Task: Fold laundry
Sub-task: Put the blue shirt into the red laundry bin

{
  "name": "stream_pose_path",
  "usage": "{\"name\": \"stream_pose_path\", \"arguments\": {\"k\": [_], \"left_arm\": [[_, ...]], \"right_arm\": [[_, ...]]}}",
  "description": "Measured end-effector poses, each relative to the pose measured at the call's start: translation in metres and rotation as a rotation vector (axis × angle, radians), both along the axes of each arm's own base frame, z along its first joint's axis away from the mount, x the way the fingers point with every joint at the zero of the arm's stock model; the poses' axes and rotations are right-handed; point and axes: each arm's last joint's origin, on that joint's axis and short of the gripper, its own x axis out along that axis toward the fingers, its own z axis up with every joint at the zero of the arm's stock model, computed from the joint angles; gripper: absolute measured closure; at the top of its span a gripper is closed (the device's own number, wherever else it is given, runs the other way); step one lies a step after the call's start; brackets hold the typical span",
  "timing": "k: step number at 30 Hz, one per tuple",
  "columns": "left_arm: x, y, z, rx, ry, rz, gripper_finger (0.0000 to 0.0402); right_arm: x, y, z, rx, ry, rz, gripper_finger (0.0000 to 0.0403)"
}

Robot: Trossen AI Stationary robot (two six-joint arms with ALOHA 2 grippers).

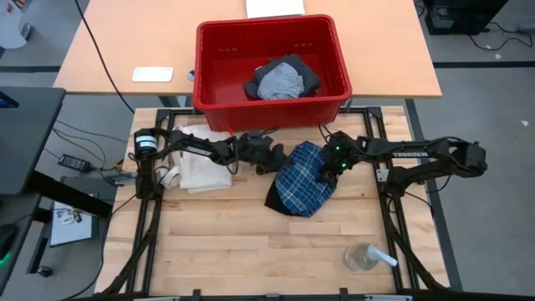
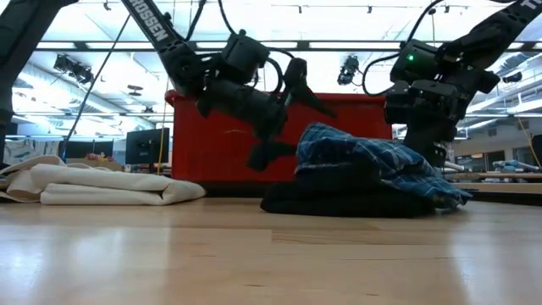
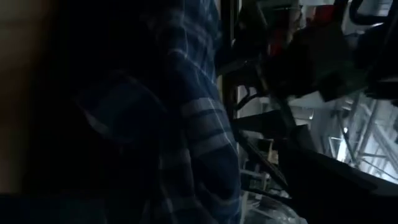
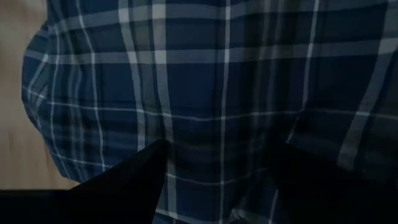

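Left gripper point(image 2: 284, 119) spread wide, empty, beside plaid garment point(image 1: 303, 177) near table's far edge; right gripper point(image 1: 328, 173) pressed on plaid (finger state unclear); risk: bunched fold slipping open.

Two dark jointed arms with white lettering, probably "TROSSEN"; green light glows on one.

This is a robotics lab or research workspace, not a home. A butcher-block table point(image 1: 251, 242) sits inside a black metal frame point(image 1: 393, 226) carrying two mounted arms, with loose cables point(image 1: 84, 159) trailing over a grey floor beside a plain desk point(image 1: 125, 50). Across the table, the open room shows computer monitors point(image 2: 146, 144), ceiling strip lights point(image 2: 339, 44) and exposed overhead rigging.
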Motion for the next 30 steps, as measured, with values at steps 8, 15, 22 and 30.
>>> {"name": "stream_pose_path", "arguments": {"k": [8, 15, 22, 30], "left_arm": [[0.023, -0.016, 0.025, -0.007, -0.071, -0.094, 0.0059], [0.019, -0.027, 0.003, -0.038, 0.297, 0.087, 0.0059], [0.033, -0.011, -0.016, -0.073, 0.189, 0.125, 0.0059], [0.064, -0.011, -0.034, -0.094, 0.051, 0.019, 0.0069]], "right_arm": [[0.004, 0.0, 0.001, -0.014, -0.034, 0.014, 0.0115], [0.009, -0.001, 0.006, -0.089, -0.116, 0.07, 0.0115], [0.013, 0.004, 0.007, -0.115, -0.138, 0.104, 0.0116], [0.016, 0.009, 0.009, -0.126, -0.163, 0.12, 0.0127]]}}
